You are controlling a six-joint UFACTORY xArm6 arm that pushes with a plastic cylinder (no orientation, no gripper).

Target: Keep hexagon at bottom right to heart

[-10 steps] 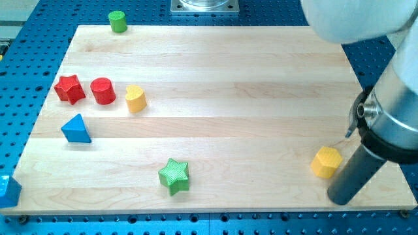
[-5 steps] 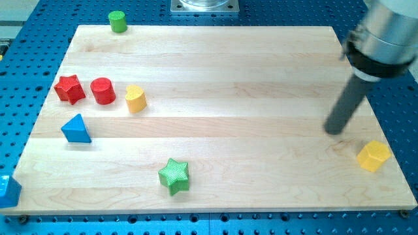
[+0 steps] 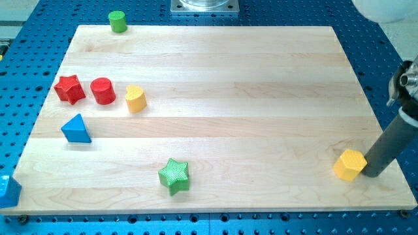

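The yellow hexagon (image 3: 349,164) lies near the bottom right corner of the wooden board (image 3: 215,72). The yellow heart (image 3: 135,98) stands far off at the view's left, next to the red cylinder (image 3: 102,91). My tip (image 3: 372,173) rests on the board just right of the hexagon, touching or nearly touching its right side. The dark rod rises from there to the upper right.
A red star (image 3: 69,89) sits left of the red cylinder. A blue triangle (image 3: 76,129) lies below them. A green star (image 3: 174,175) is at the bottom middle. A green cylinder (image 3: 117,21) stands at the top left edge. A blue block (image 3: 8,190) is off the bottom left corner.
My tip swung from above-left of the hexagon to its right side. The hexagon slid left from about the right edge. Other blocks have not moved.
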